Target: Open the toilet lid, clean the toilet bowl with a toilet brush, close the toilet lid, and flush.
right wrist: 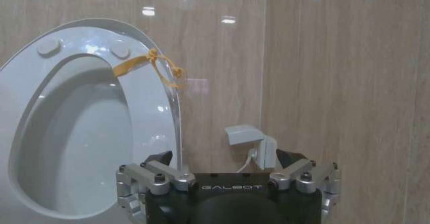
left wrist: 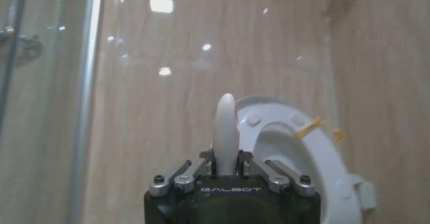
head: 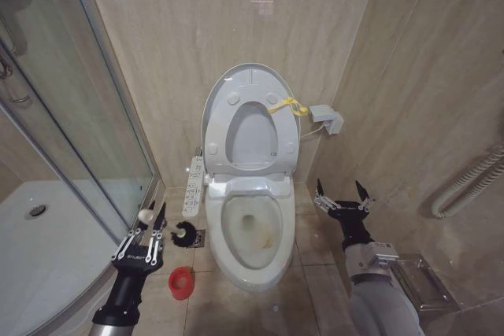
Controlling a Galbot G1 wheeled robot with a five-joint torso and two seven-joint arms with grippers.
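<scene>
Toilet lid [head: 253,83] raised upright against the wall, yellow strap [head: 287,105] at its edge; toilet bowl [head: 250,230] uncovered below. Left tool [head: 155,214] closed on the toilet brush [head: 167,227] handle, left of the bowl, long axis roughly upright, bristle head down, above the red holder [head: 181,282]. Right tool [head: 341,191] spread wide, empty, right of the bowl.

Open toilet bowl [head: 250,230] between shower glass [head: 94,116] and right wall [head: 441,92].
</scene>
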